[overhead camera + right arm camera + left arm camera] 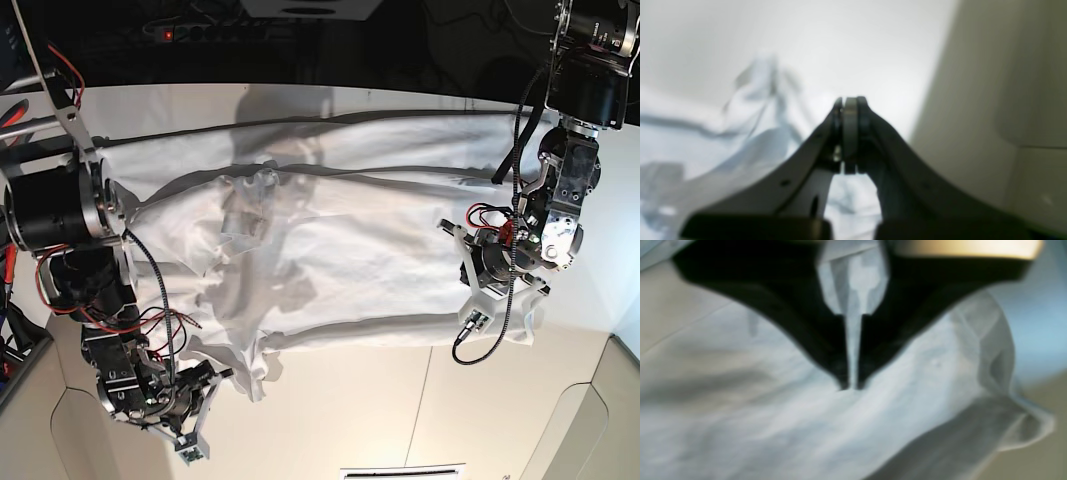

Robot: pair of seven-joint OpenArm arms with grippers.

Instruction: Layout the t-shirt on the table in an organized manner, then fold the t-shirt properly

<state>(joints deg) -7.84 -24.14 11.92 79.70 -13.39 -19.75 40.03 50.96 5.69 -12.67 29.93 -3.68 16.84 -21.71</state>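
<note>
T-shirt point(340, 260) is lying spread across the middle of the table point(330, 420), white and full of wrinkles. It is reaching from one arm to the other.

Starting on the left of the base view, the right gripper point(215, 375) is sitting low by the near corner of the shirt, where the cloth is bunching up into a small heap. In its own wrist view the right gripper point(850, 133) is pressed tight together, with a thin grey strip squeezed between the tips. The picture is too blurry to tell if that strip is cloth. The shirt point(706, 133) is lying just beside it, and bare table point(857, 40) is showing past it.

In the middle, long soft folds are running across the shirt.

On the right of the base view, the left gripper point(462, 255) is hovering above the shirt's edge. In its wrist view the left gripper point(851, 386) is nearly closed, with a thin gap between its two black fingers point(826, 350).
</note>
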